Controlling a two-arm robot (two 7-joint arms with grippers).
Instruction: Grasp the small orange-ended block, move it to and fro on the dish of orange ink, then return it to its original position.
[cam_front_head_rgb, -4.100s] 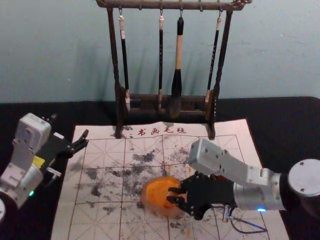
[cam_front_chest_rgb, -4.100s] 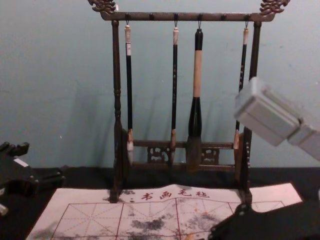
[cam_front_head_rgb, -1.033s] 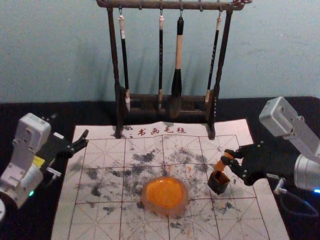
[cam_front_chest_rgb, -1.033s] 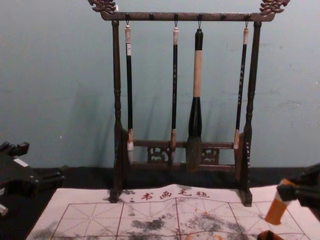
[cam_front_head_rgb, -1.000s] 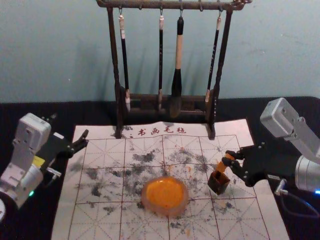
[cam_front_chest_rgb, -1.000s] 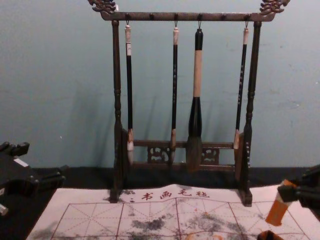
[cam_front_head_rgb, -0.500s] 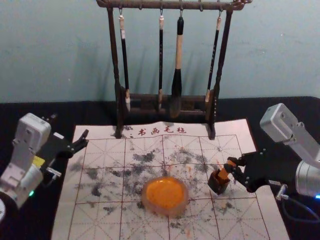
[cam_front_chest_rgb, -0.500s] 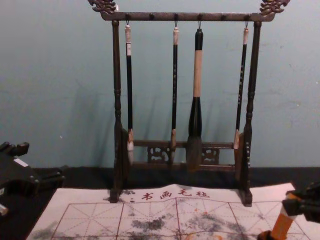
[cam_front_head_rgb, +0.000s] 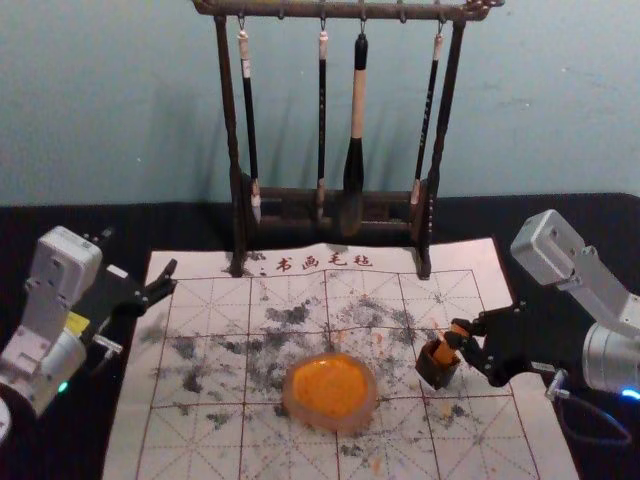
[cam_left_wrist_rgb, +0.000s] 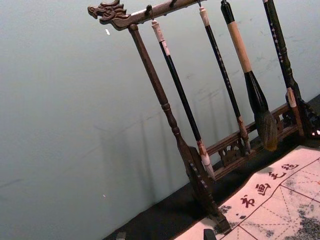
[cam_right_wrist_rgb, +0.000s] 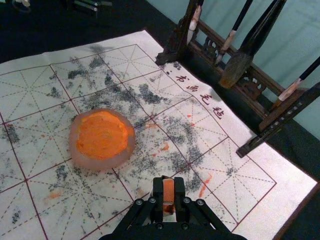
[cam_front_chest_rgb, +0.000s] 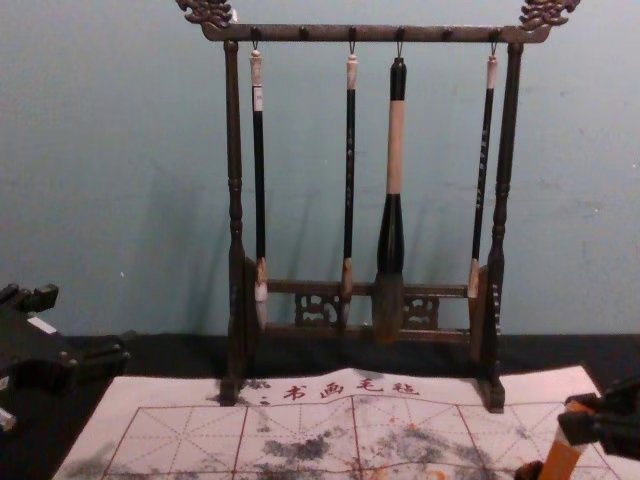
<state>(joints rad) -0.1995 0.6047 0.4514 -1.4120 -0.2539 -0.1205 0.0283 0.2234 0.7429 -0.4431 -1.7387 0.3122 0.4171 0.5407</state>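
My right gripper is shut on the small orange-ended block, which leans over the dark square holder with its lower end at the mouth; how deep it reaches is hidden. The chest view has the tilted block beside the holder's rim. In the right wrist view the gripper pinches the block. To their left, the round dish of orange ink rests on the mat. Parked at the left, my left gripper is open, as in its wrist view.
Behind the mat stands a dark wooden rack with several hanging brushes. The gridded mat is stained with black and orange marks. Black cloth surrounds it, and a wall rises behind.
My right gripper has gone from over the ink dish to the holder on the right. Since about a second ago, the block has come down to the holder's mouth. The left arm stays put.
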